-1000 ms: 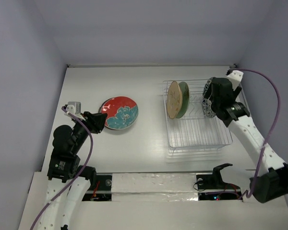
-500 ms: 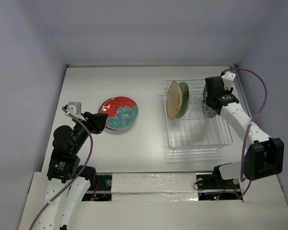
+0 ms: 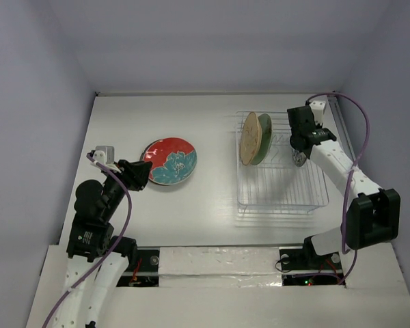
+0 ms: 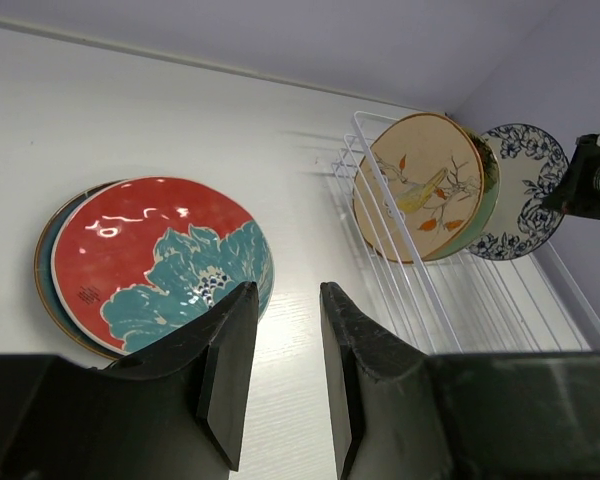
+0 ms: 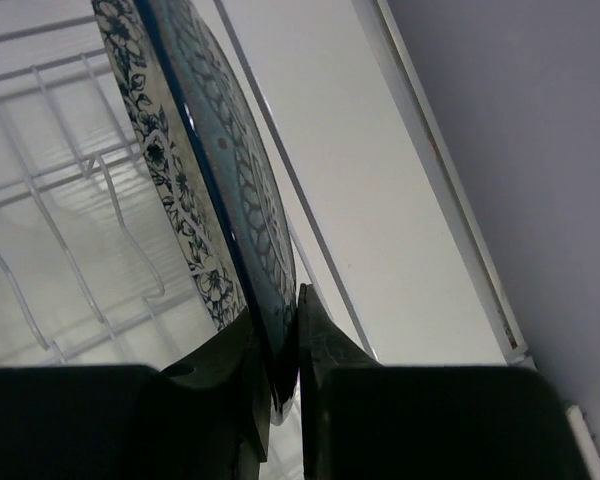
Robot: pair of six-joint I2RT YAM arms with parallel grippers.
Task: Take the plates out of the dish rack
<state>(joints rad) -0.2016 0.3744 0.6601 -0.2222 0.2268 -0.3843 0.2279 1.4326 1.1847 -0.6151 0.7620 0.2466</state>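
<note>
Left gripper (image 4: 283, 330): fingers narrowly parted, empty, at 8 o'clock of the red plate with teal flower (image 3: 171, 160), which lies flat atop another plate.
Dish rack (image 3: 281, 195), table's 3 o'clock: tan plate (image 3: 248, 139) and pale green plate (image 3: 263, 133) upright.
Right gripper (image 5: 280, 345): clamped on the blue-rimmed white plate (image 5: 205, 200), rack's 1 o'clock.
Step, judged: plate grasped. Next: lift clear of the tines.

Blue-rimmed plate (image 4: 525, 190) upright in rack (image 3: 280, 193) — two plates (image 4: 420, 185) alongside.

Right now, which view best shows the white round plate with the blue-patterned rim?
Left wrist: the white blue-rimmed plate shows its patterned face, partly behind the tan plate. Right wrist sees only its edge, pinched in the right gripper. Top external barely shows it.
</note>
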